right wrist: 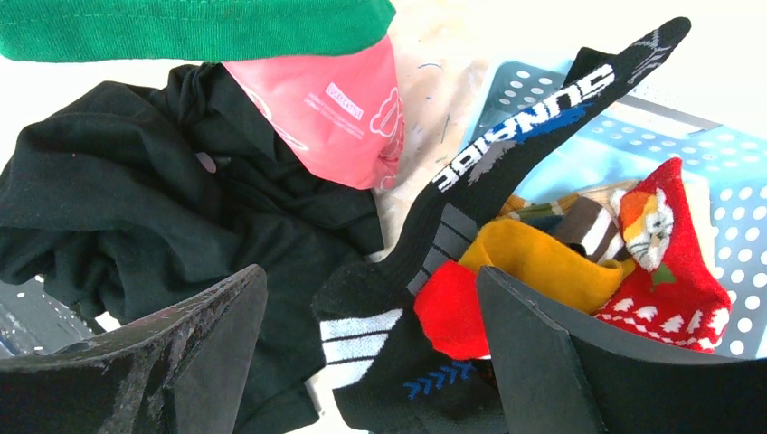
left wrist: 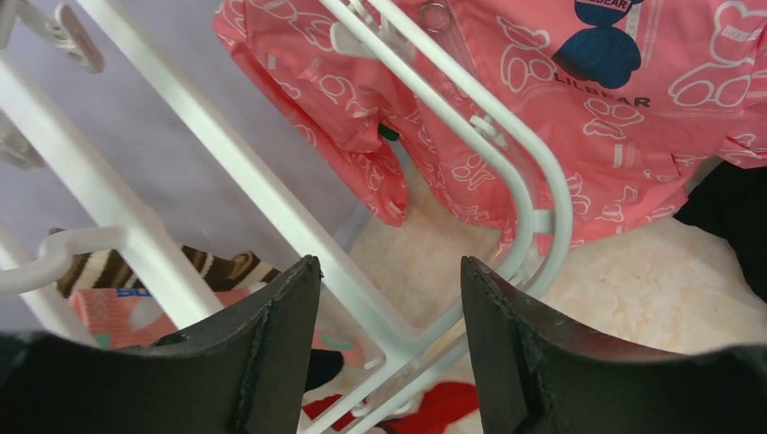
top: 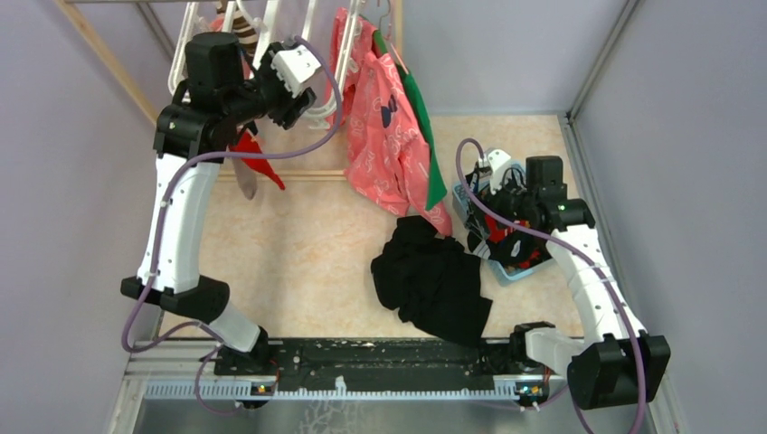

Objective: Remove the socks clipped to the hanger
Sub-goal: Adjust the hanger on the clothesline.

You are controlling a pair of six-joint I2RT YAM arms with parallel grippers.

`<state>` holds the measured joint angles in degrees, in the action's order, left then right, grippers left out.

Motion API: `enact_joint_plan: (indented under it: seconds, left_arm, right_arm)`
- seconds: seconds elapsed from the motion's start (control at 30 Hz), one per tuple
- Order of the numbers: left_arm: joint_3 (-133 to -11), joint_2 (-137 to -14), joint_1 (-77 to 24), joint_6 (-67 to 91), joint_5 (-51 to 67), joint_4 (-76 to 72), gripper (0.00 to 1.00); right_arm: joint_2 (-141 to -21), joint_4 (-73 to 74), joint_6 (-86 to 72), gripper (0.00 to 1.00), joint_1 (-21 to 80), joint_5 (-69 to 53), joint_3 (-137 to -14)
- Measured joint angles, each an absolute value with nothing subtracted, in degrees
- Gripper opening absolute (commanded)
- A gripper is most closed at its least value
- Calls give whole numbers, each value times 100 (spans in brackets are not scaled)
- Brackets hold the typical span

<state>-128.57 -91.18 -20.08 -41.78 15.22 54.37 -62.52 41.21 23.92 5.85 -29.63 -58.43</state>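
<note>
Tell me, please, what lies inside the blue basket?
The basket holds a yellow sock, a red sock with white trees and a brown-striped cuff; a black sock drapes over its edge. Whatever lies beneath them is covered.

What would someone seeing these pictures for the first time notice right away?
The big pink printed shirt hanging at top centre, with a black cloth heap on the table below it. At the right, a blue basket holds colourful socks, while the left gripper hangs open at the white hanger.
</note>
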Motion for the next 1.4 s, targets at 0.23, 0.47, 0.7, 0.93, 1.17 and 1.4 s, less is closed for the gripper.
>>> enact_joint_plan:
  seconds: [0.23,0.47,0.7,0.93,1.17,1.4]
  left_arm:
    - [-12796,-9227,-1984,-3730,1822,5022,56]
    - [-12521,-9408,-1984,-2912,1933,3839,49]
    - [-11740,-9430,-2137,-1933,1890,2488,49]
    - [-11662,-9487,-2825,-1780,683,1741,62]
    - [-11688,-9472,-3385,-2611,-679,1529,77]
    - [-11686,-9347,-3763,-4023,-1494,1503,76]
  right_arm:
    - [-6252,4069,2388,86,585,-2978,-5774]
    - [-6252,4075,2386,86,585,-2982,-5774]
    - [-6252,4125,2397,86,585,-2954,-5784]
    - [-6252,4300,2403,86,585,-2934,-5937]
    - [-6265,4292,2401,86,585,-2950,-6147]
    - [-6366,4292,2386,86,585,-2980,-6147]
